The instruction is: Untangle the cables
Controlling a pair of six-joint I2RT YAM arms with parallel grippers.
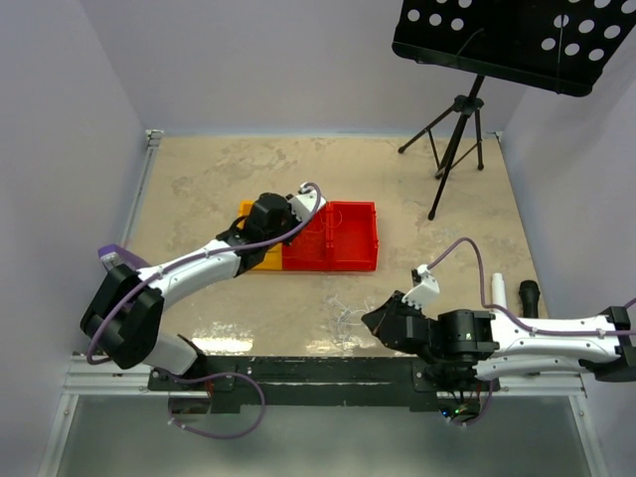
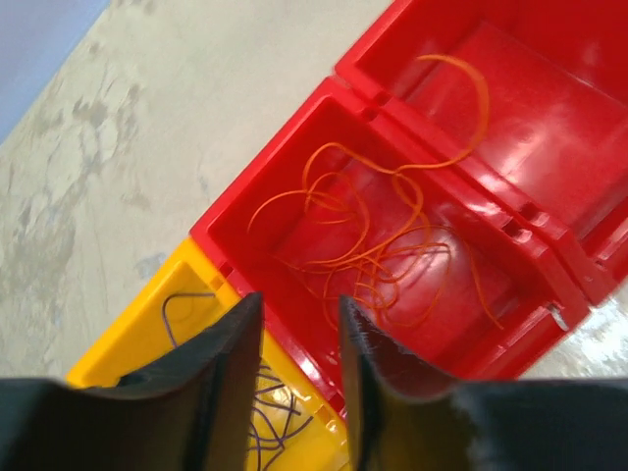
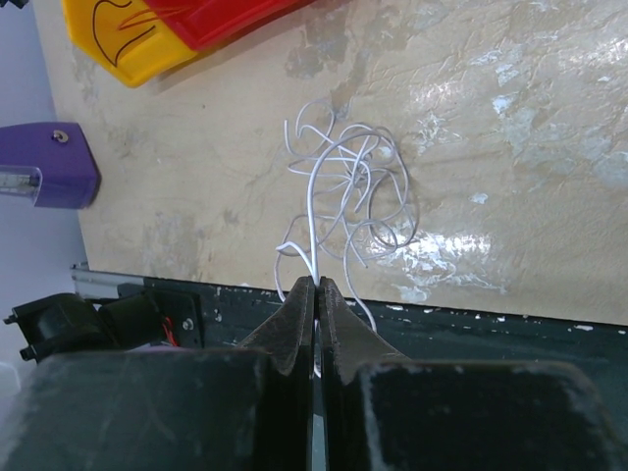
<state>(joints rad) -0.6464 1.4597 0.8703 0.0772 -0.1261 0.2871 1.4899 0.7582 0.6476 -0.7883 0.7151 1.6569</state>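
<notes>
A loose tangle of white cables (image 3: 343,182) lies on the table near its front edge (image 1: 348,316). My right gripper (image 3: 316,283) is shut on one white strand at the near side of the tangle, well above the table. Orange cables (image 2: 378,245) lie coiled in the red bin (image 2: 275,196). Dark cables (image 2: 190,295) lie in the yellow bin (image 2: 137,334) beside it. My left gripper (image 2: 299,304) hovers over the wall between these two bins (image 1: 298,211). Its jaws stand apart with nothing between them.
The red bin (image 1: 348,260) has a second compartment on its right. A tripod (image 1: 457,139) with a black perforated tray (image 1: 517,35) stands at the back right. A white cylinder (image 1: 499,290) and a black object (image 1: 529,293) lie at the right. A black rail (image 1: 318,370) runs along the front.
</notes>
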